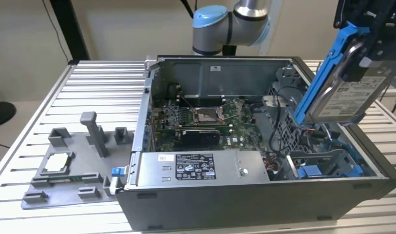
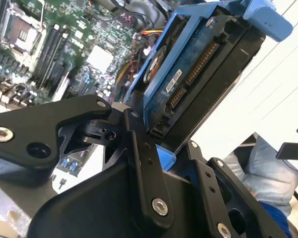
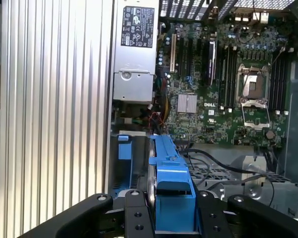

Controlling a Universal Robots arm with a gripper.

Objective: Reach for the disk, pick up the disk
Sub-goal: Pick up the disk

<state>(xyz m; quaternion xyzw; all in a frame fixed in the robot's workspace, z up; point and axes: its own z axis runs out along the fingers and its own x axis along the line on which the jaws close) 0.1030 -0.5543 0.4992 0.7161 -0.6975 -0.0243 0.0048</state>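
Note:
The disk (image 1: 346,95), a silver drive with a white label in a blue carrier, hangs tilted in the air above the open computer case's drive bay at the exterior view's right. My gripper (image 1: 370,46) is shut on its upper end. In the second wrist view the disk (image 2: 198,64) shows its circuit board side and connector, clamped between the black fingers (image 2: 139,144). In the first wrist view the blue carrier (image 3: 170,178) runs edge-on between the fingers (image 3: 135,213), above the case.
The open computer case (image 1: 250,204) lies on a slatted metal table (image 1: 100,83), with its motherboard (image 1: 204,117), power supply (image 1: 198,168) and a blue drive bay (image 1: 321,168) with cables exposed. A grey fixture plate (image 1: 67,185) with upright posts sits at the exterior view's left.

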